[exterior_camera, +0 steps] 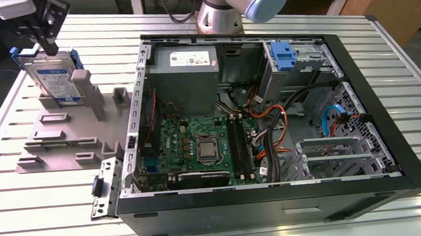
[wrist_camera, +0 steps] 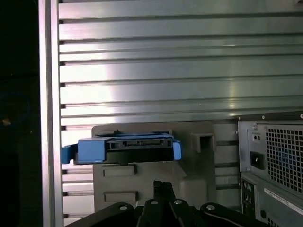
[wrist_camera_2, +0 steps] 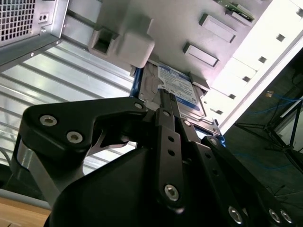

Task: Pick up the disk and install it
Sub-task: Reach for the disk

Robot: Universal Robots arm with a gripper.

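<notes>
- Disk (exterior_camera: pixel 53 78) stood tilted in the grey fixture (exterior_camera: pixel 54 141), at the exterior view's left of the open computer case (exterior_camera: pixel 407 161).
- Gripper (exterior_camera: pixel 46 48) hovered at its top edge, fingers pressed together, holding nothing.

An open computer case (exterior_camera: pixel 274 204) lies on the metal counter (exterior_camera: pixel 48 215), showing a green motherboard (exterior_camera: pixel 197 146), a grey power-supply box (exterior_camera: pixel 186 78) and a blue latch (exterior_camera: pixel 283 56). A grey moulded stand (exterior_camera: pixel 58 144) sits beside it at the exterior view's left.

The grey robot arm with a blue cap (exterior_camera: pixel 215 13) stands at the slatted metal table's (exterior_camera: pixel 41 216) far edge. Its black gripper (exterior_camera: pixel 47 50) points down by the far corner on the exterior view's left, thin fingers (wrist_camera_2: pixel 165 142) pressed together.
</notes>
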